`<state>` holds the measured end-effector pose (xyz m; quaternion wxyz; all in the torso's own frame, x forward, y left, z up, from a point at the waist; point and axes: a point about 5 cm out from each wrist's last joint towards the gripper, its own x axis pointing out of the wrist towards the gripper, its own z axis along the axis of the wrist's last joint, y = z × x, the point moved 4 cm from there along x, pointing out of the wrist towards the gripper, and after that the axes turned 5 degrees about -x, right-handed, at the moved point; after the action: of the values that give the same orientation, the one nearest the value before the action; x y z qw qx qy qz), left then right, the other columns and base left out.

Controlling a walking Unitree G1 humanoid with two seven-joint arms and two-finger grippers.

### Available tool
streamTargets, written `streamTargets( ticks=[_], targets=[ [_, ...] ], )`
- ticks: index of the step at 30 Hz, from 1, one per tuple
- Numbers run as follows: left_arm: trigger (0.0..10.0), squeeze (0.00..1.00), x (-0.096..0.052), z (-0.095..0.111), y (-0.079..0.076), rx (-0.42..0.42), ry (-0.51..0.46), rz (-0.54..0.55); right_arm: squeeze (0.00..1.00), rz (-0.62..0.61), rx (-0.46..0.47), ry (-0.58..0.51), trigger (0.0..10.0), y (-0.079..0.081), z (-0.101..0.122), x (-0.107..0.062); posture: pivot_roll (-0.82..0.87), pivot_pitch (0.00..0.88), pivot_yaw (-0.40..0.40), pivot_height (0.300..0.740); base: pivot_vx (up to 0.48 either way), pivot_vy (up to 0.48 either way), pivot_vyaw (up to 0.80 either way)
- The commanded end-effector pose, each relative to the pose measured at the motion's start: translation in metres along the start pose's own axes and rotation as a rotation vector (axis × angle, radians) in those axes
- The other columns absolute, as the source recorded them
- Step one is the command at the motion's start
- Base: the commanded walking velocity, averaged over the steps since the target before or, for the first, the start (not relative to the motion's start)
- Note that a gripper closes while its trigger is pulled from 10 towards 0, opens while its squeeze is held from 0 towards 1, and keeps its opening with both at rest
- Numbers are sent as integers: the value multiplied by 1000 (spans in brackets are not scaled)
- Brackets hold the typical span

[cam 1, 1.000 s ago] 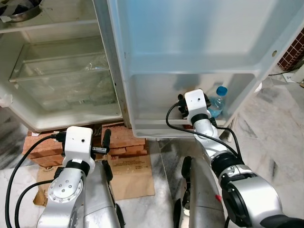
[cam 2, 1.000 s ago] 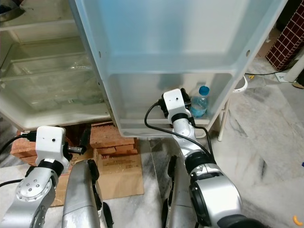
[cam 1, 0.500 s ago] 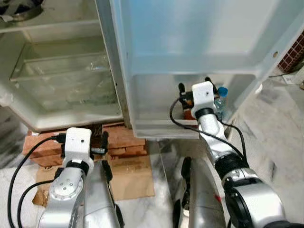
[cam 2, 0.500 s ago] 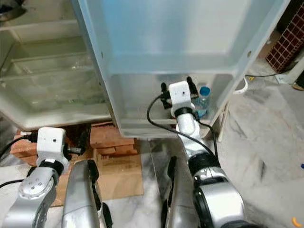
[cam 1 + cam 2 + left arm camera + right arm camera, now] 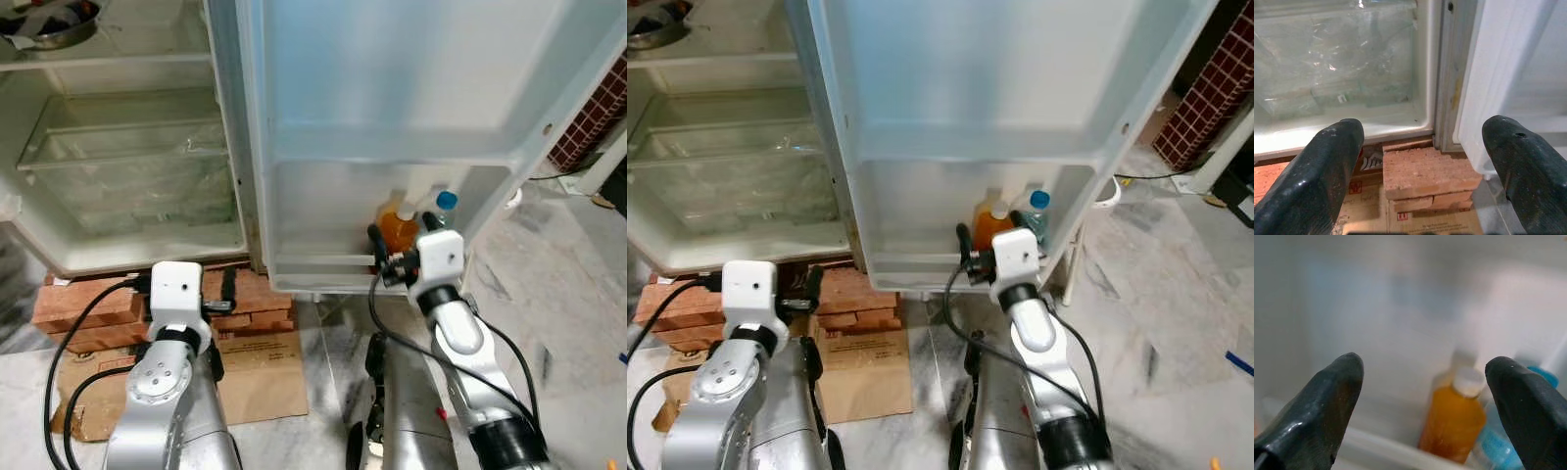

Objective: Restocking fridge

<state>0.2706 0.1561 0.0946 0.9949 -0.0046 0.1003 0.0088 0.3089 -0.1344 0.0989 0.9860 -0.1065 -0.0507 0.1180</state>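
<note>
Fridge door (image 5: 392, 88) is seen swung open, its lowest door bin (image 5: 323, 269) taken as landmark. Inside that bin an orange juice bottle (image 5: 397, 227) and a blue-capped water bottle (image 5: 441, 211) are stood side by side, judged stocked. Right gripper (image 5: 1425, 382) is held just outside the bin, fingers spread, empty. Left gripper (image 5: 1425, 147), also spread and empty, is held low beside it, over the bricks (image 5: 1425, 176). Crisper drawer (image 5: 127, 166) appears unfilled; more restocking is judged left.

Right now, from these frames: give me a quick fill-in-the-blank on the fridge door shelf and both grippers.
1. The orange juice bottle with a white cap stands in the bottom shelf of the fridge ____.
2. The clear water bottle beside it has a ____ cap.
3. The right gripper faces the bottles with its fingers ____.
4. The left gripper points at a stack of ____ under the fridge.

Missing: door; blue; open; bricks
</note>
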Motion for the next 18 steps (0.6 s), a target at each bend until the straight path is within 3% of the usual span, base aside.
streamTargets(
  ticks=[1, 3, 4, 5, 6, 11, 18],
  targets=[
    [10000, 0, 2, 0, -1, 2, -3, 2, 1000, 8, 12, -2, 10000, -2, 4, -1, 68, 0, -58, 482, 0, 0, 0],
    [10000, 0, 3, -1, -2, -3, -5, -5, 1000, 5, 32, 23, 10000, -6, 5, -11, 51, 0, -57, 482, 0, 0, 0],
    [10000, 0, 4, -1, -3, -5, -5, -8, 698, 8, 35, 24, 10000, -7, 7, -16, 47, 0, -56, 482, 0, 0, 0],
    [10000, 0, 5, -1, -4, -6, -5, -11, 125, 12, 36, 26, 10000, -8, 9, -21, 41, 0, -56, 482, 0, 0, 0],
    [10000, 0, 6, -1, -4, -7, -5, -13, 0, 14, 36, 28, 10000, -9, 10, -24, 37, 0, -56, 482, 0, 0, 0],
    [10000, 0, 10, -1, -7, -12, -10, -24, 0, 10, 53, 58, 10000, -10, 13, -38, 18, 0, -48, 501, 0, 0, 0],
    [10000, 0, 12, 0, -8, -1, -24, -22, 0, 15, 82, 91, 10000, -10, 13, -40, 28, 0, -49, 529, 0, 0, 0]
  ],
)
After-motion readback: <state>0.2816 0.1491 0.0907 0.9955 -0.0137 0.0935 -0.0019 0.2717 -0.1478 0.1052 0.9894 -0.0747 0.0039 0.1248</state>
